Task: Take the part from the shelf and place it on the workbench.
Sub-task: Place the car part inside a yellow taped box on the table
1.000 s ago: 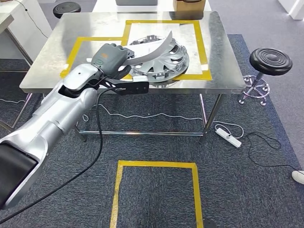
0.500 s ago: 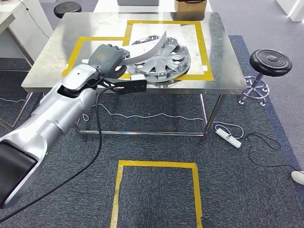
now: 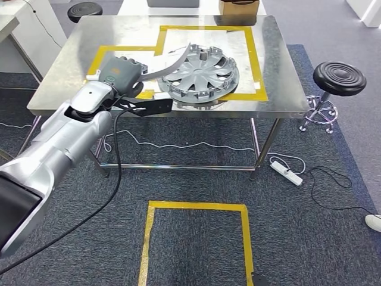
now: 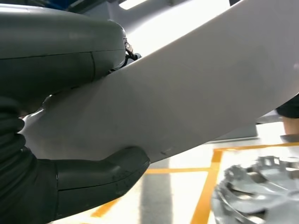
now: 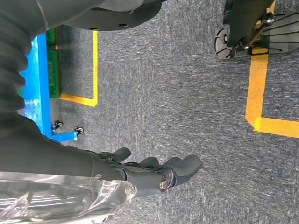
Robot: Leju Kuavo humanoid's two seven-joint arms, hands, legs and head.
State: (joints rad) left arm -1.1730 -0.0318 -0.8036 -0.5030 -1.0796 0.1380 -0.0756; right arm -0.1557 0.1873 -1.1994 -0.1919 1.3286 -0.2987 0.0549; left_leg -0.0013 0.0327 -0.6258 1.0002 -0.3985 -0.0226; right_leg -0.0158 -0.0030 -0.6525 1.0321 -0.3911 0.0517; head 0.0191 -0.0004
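Left hand [image 3: 119, 74]: drawn back toward the workbench's [image 3: 67, 71] left side, off the wheel cover stack [image 3: 202, 74].
Part [image 3: 166, 64]: carried along, gripped, now clear of most of the stack.

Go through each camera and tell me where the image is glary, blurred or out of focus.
Head view: sharp overall, with soft glare on the steel workbench. Left wrist view: the left hand and the part it holds are close up and soft, a blown-out bright patch sits behind them, and the hubcaps are blurred. Right wrist view: the carpet is in focus, evenly lit; the right hand is slightly soft.
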